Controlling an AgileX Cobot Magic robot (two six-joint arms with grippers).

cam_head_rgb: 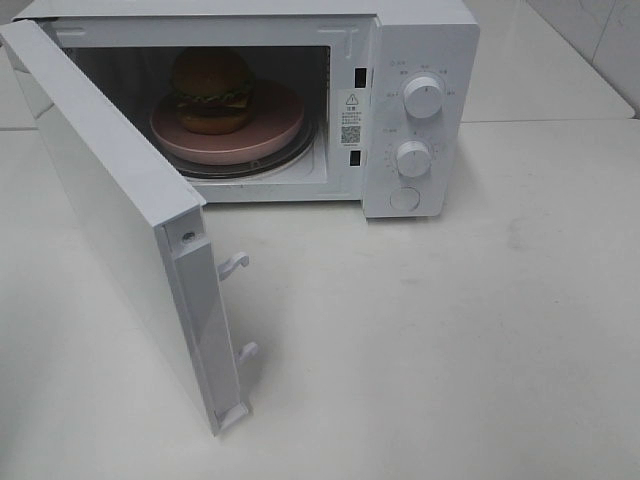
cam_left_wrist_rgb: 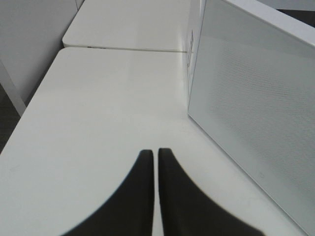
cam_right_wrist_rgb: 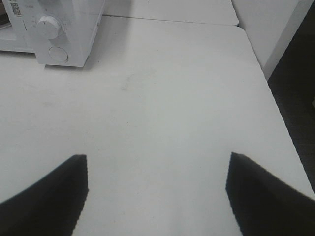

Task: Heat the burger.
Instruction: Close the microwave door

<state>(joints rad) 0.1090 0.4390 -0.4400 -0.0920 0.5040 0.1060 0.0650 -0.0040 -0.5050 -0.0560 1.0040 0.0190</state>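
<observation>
Left gripper (cam_left_wrist_rgb: pixel 155 152) fingers pressed together on nothing, beside the microwave door (cam_left_wrist_rgb: pixel 256 98); right gripper (cam_right_wrist_rgb: pixel 157 157) spread wide above the table (cam_right_wrist_rgb: pixel 167 98); burger (cam_head_rgb: pixel 212 90) upper left of the high view, on pink plate (cam_head_rgb: pixel 275 130) inside open microwave (cam_head_rgb: pixel 425 40).

A white table (cam_head_rgb: pixel 450 350) with a faintly scuffed top carries a white microwave (cam_head_rgb: pixel 425 60) at its far side, left of the middle, the door (cam_head_rgb: pixel 110 210) swung open over the near left of the tabletop, and a seam (cam_head_rgb: pixel 550 121) runs across the top from the microwave's right side.
</observation>
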